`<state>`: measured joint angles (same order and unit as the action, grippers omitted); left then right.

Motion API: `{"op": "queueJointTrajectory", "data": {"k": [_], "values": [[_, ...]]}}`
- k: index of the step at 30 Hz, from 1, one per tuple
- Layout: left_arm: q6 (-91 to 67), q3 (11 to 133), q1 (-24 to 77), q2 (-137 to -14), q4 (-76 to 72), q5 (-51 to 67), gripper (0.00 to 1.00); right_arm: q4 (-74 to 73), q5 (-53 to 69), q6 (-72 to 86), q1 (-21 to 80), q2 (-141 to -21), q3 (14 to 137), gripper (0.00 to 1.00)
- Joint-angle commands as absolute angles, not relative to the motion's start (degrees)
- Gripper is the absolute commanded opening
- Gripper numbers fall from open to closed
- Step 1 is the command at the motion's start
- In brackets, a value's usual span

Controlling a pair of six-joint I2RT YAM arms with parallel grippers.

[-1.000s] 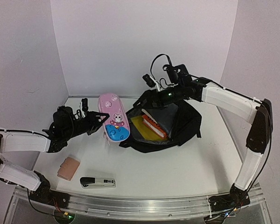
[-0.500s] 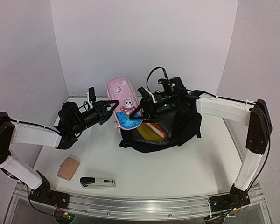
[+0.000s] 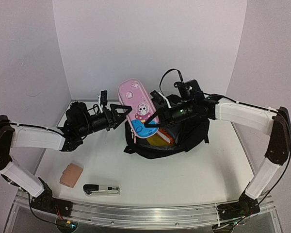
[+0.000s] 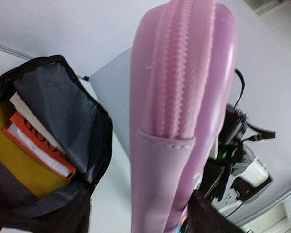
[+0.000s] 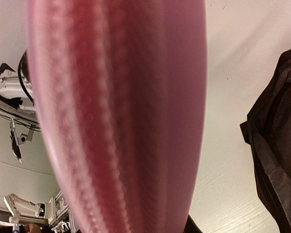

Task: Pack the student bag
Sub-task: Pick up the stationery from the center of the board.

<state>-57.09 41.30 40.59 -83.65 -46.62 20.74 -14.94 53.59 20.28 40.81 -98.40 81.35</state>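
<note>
A: What closes the space in?
B: Plain white panels: a back wall [image 3: 150,43], a left wall [image 3: 24,58] and a right wall [image 3: 274,48], softly and evenly lit.
A: And underneath?
B: A white worktop [image 3: 194,170], with an aluminium rail [image 3: 145,212] along its near edge.

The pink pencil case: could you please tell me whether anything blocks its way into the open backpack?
Nothing visible does. The pencil case is up in the air over the rim of the backpack, whose mouth gapes open. The books already inside fill only part of it.

student bag [image 3: 197,132]: matt black cloth | pencil case [image 3: 138,103]: smooth pink, stitched seam
</note>
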Motion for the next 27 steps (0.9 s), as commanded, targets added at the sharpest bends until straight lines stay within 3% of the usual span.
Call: {"op": "queueJointTrajectory", "data": {"k": [1,4,10,17,27], "values": [[-41.2,46.0,39.7,-74.7,-16.6,28.0,0.86,-26.3,52.9,3.4,40.3,-88.7,79.4,0.21],[-32.5,49.8,39.4,-73.1,-0.5,30.3,0.89,-34.0,51.4,-4.4,40.3,-85.4,76.8,0.20],[-22.8,52.7,39.4,-69.9,9.6,37.1,0.91,-45.0,52.4,-13.6,40.3,-81.5,70.4,0.18],[-20.0,55.7,40.5,-72.7,12.3,50.6,0.89,-52.6,52.6,-21.0,41.0,-81.9,68.4,0.18],[-17.6,60.5,44.5,-80.1,14.9,53.2,0.87,-55.9,50.4,-25.0,45.4,-86.2,70.4,0.17]]}}
